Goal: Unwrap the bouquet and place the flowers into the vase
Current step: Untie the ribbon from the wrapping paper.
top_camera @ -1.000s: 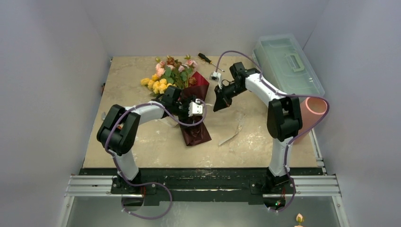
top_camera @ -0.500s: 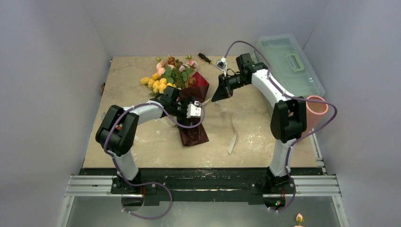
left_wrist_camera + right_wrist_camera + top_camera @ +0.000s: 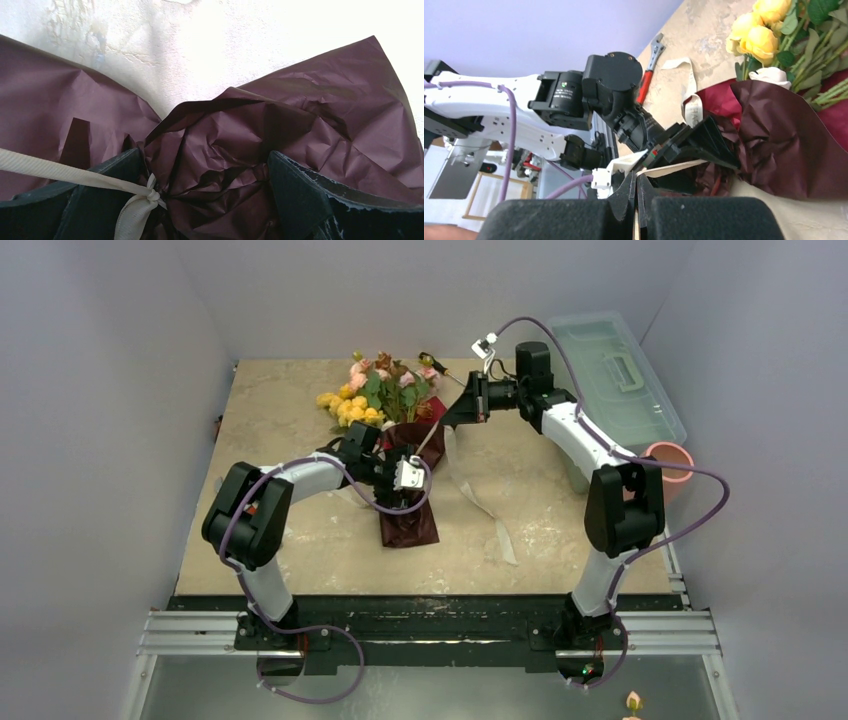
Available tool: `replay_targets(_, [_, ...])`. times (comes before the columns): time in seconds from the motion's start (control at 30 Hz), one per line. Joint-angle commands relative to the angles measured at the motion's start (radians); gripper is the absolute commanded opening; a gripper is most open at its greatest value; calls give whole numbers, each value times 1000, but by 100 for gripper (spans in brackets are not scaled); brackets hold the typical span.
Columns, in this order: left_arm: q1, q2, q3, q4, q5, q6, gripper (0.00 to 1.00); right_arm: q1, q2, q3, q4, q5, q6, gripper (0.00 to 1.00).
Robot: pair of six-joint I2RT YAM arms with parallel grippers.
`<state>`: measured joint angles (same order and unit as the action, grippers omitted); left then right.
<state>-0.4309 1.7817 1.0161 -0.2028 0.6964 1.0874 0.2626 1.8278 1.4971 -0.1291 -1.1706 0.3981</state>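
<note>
**Ribbon under tension, knot not yet free**

Bouquet (image 3: 412,432) lies on the table (image 3: 290,400) near its middle. The flowers (image 3: 385,390) point toward the far edge, and the dark red paper (image 3: 408,525) trails toward you. It is wrapped, so you are at the untying step, the first part of unwrapping.

The knot (image 3: 147,197) sits at the gathered neck of the paper, and the cream ribbon (image 3: 60,172) runs out of it to one side. Your left tool (image 3: 205,170) stands apart, one finger on each side of that neck. Whether it presses the paper cannot be told.

Your right tool (image 3: 636,187) is together, clamped partway along the ribbon, and is raised beyond the bouquet near the flower heads. Another tail of the ribbon lies slack across the table.

Next, as I judge it, you need a steady pull away from the knot while the left tool pins the neck. Otherwise the whole bunch may slide instead of the knot giving.

The vase (image 3: 668,458) waits at the right edge, partly hidden by your right arm, with the clear box (image 3: 610,365) behind it.

No brand or label can be read. A small mark on the left arm's joint is too fine to make out.
</note>
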Motion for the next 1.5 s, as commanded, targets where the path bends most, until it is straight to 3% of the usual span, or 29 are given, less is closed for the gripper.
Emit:
replay_targets(0.0, [22, 33, -14, -142, -75, 60, 100, -38, -88, 37, 219, -61, 155, 0])
replay_targets(0.2, [28, 51, 11, -168, -67, 66, 100, -40, -26, 107, -268, 48, -310, 0])
replay_targets(0.3, [36, 42, 18, -157, -44, 37, 100, -40, 18, 134, -467, 182, -541, 0])
replay_targets(0.43, [35, -6, 40, -38, -13, -115, 100, -28, 69, 129, -529, 323, -635, 0])
replay_targets(0.47, [34, -14, 57, -5, -8, -166, 100, -22, 77, 131, -536, 344, -648, 0])
replay_targets(0.53, [34, -25, 93, 54, -6, -263, 100, -5, 89, 142, -552, 385, -671, 11])
replay_targets(0.57, [34, -32, 106, 82, -6, -300, 100, 1, 90, 147, -553, 400, -672, 28])
replay_targets(0.67, [31, -55, 133, 153, -4, -386, 100, 15, 85, 153, -554, 450, -661, 62])
replay_targets(0.73, [27, -74, 150, 166, 4, -423, 100, 18, 72, 153, -556, 488, -645, 71])
replay_targets(0.9, [27, -136, 141, 187, -14, -496, 100, 17, 14, 121, -582, 514, -629, 77])
replay_targets(1.03, [51, -169, 109, 276, -50, -589, 99, 38, -31, 67, -601, 438, -595, 73])
replay_targets(1.1, [72, -165, 130, 253, -30, -605, 89, 70, -8, 66, -623, 411, -596, 70])
replay_targets(1.27, [81, -194, 126, 100, 3, -465, 57, 150, 82, 84, -604, 377, -574, 64])
replay_targets(1.47, [74, -248, 68, -16, 3, -348, 46, 185, 171, 58, -477, 370, -452, 77])
